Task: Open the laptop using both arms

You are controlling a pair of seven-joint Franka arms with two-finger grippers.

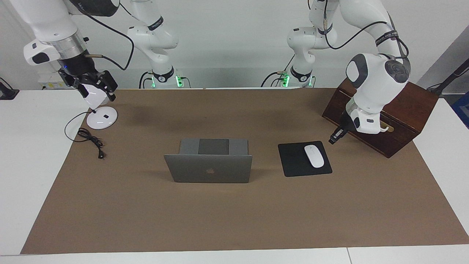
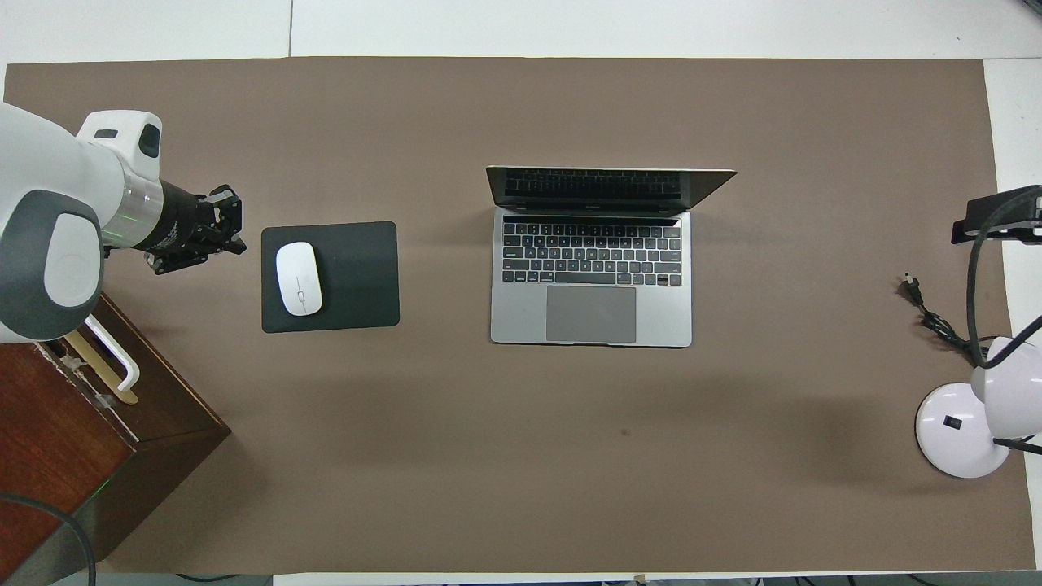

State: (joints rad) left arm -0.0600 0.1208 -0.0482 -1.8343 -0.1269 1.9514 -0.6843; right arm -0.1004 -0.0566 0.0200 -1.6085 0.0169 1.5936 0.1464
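The left gripper, clenched on nothing, hangs over the brown mat beside the mouse pad. The right gripper, grip unreadable, hovers over the desk lamp. The laptop stands open mid-mat; a careless swing could topple lamp or mouse.

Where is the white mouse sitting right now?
The mouse lies on the black mouse pad, beside the open laptop, toward the left arm's end of the table; neither claw touches it.
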